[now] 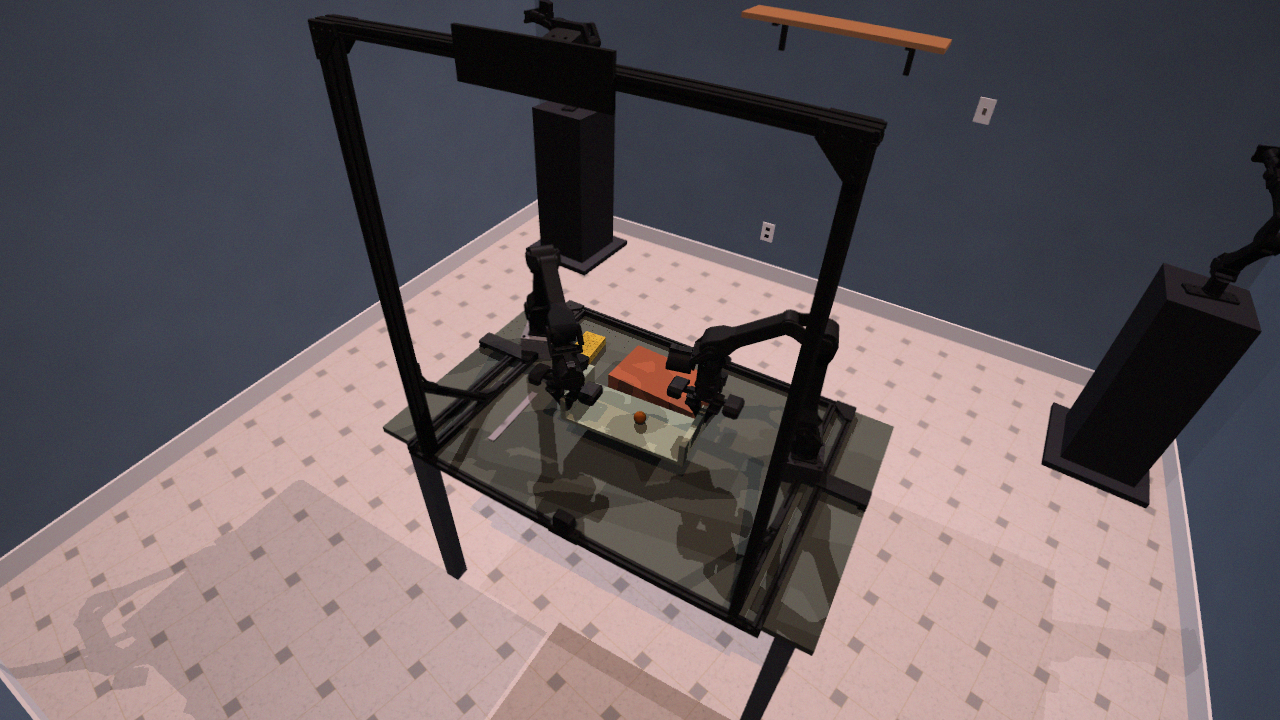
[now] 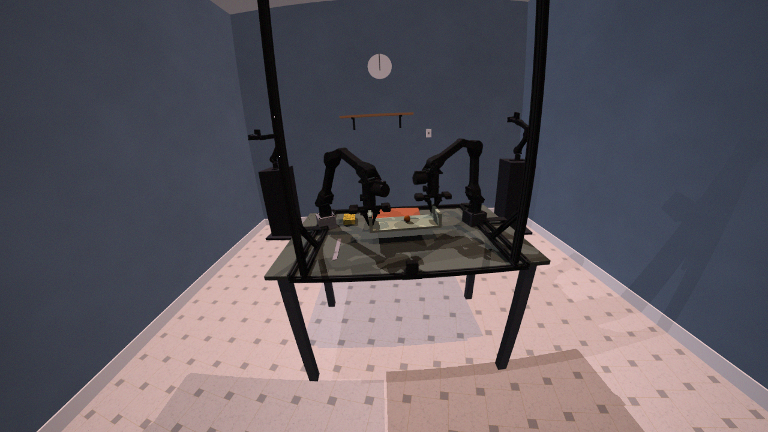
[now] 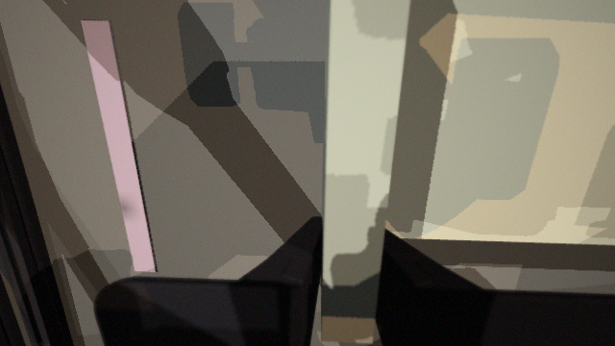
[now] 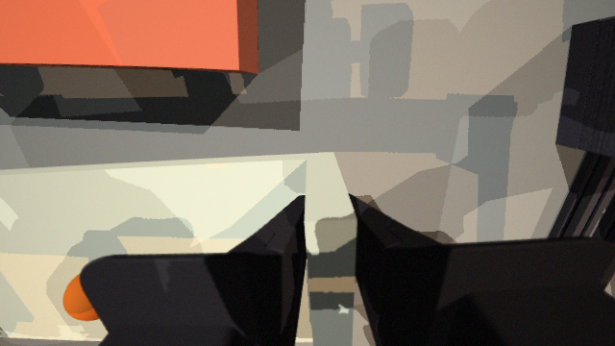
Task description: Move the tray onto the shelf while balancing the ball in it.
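The pale green tray (image 1: 601,414) (image 2: 405,229) hangs above the table, over its own shadow, and looks about level. The orange ball (image 1: 639,417) (image 2: 407,218) (image 4: 76,300) rests on the tray floor, partly hidden by a finger in the right wrist view. My left gripper (image 2: 370,219) (image 3: 340,227) is shut on the tray's left end wall. My right gripper (image 2: 435,208) (image 4: 324,203) is shut on the opposite end wall. The orange-red block-like shelf (image 1: 646,368) (image 2: 399,212) (image 4: 120,34) stands on the table just behind the tray, apart from it in the right wrist view.
A yellow block (image 1: 593,343) (image 2: 349,219) lies near the left arm's base. A pink strip (image 1: 512,416) (image 2: 336,249) (image 3: 115,144) lies left of the tray. A black frame (image 1: 366,205) (image 2: 283,161) rises around the table. An orange wall shelf (image 1: 845,29) (image 2: 375,114) hangs far behind.
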Tool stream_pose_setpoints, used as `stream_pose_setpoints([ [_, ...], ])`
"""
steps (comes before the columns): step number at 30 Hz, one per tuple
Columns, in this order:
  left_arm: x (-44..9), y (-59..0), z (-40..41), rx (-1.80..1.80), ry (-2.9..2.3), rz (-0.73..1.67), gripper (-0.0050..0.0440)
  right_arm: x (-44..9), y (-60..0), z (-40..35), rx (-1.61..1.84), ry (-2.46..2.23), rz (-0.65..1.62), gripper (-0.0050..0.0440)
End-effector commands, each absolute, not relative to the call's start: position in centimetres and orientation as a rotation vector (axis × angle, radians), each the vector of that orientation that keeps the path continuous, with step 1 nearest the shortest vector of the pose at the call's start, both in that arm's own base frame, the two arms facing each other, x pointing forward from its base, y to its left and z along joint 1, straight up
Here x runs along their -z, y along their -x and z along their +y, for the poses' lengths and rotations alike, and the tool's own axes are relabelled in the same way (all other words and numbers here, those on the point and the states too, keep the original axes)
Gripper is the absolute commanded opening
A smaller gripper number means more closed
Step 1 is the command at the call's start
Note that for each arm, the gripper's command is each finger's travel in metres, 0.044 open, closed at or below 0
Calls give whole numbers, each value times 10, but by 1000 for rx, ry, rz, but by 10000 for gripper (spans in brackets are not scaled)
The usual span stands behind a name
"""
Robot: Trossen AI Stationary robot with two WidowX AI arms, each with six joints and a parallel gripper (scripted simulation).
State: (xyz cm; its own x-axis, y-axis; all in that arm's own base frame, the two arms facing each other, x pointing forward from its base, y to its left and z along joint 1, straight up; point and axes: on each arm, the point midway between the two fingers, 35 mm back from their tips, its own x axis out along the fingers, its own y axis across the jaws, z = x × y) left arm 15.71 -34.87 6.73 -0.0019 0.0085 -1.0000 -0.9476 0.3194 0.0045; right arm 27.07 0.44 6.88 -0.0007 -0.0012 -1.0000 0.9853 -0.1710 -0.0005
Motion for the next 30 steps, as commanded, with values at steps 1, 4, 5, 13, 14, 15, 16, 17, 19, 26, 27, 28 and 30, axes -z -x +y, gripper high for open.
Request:
stream_pose_setpoints([
  [1, -71, -158, -346, -964, 973, 1357, 20, -70, -270, 1, 1326, -1345, 1130, 20],
  [4, -72, -158, -346, -964, 976, 1363, 20, -70, -270, 1, 1321, -1351, 1132, 20],
  [5, -72, -158, -346, -964, 976, 1363, 20, -70, -270, 1, 1321, -1351, 1132, 20],
  [13, -70, -159, -344, -972, 961, 1338, 20, -72, -270, -1, 1338, -1327, 1116, 20],
  [14, -69, -159, -344, -977, 953, 1329, 20, -72, -270, -1, 1344, -1318, 1107, 20],
  [15, -70, -159, -343, -975, 955, 1333, 20, -72, -270, -2, 1341, -1322, 1110, 20],
  [16, -70, -159, -342, -972, 961, 1340, 20, -72, -269, -3, 1337, -1329, 1116, 20],
  [17, -71, -160, -341, -967, 969, 1351, 20, -71, -269, -4, 1330, -1339, 1125, 20],
  [19, -72, -160, -341, -965, 973, 1360, 20, -70, -269, -4, 1323, -1348, 1130, 20],
  [26, -72, -160, -339, -957, 984, 1368, 20, -70, -269, -6, 1320, -1356, 1142, 20],
  [27, -71, -160, -339, -959, 980, 1363, 20, -70, -269, -6, 1323, -1351, 1137, 20],
  [28, -71, -160, -339, -963, 974, 1356, 20, -71, -269, -6, 1327, -1344, 1131, 20],
  [30, -70, -160, -338, -972, 960, 1337, 20, -72, -269, -7, 1339, -1326, 1115, 20],
])
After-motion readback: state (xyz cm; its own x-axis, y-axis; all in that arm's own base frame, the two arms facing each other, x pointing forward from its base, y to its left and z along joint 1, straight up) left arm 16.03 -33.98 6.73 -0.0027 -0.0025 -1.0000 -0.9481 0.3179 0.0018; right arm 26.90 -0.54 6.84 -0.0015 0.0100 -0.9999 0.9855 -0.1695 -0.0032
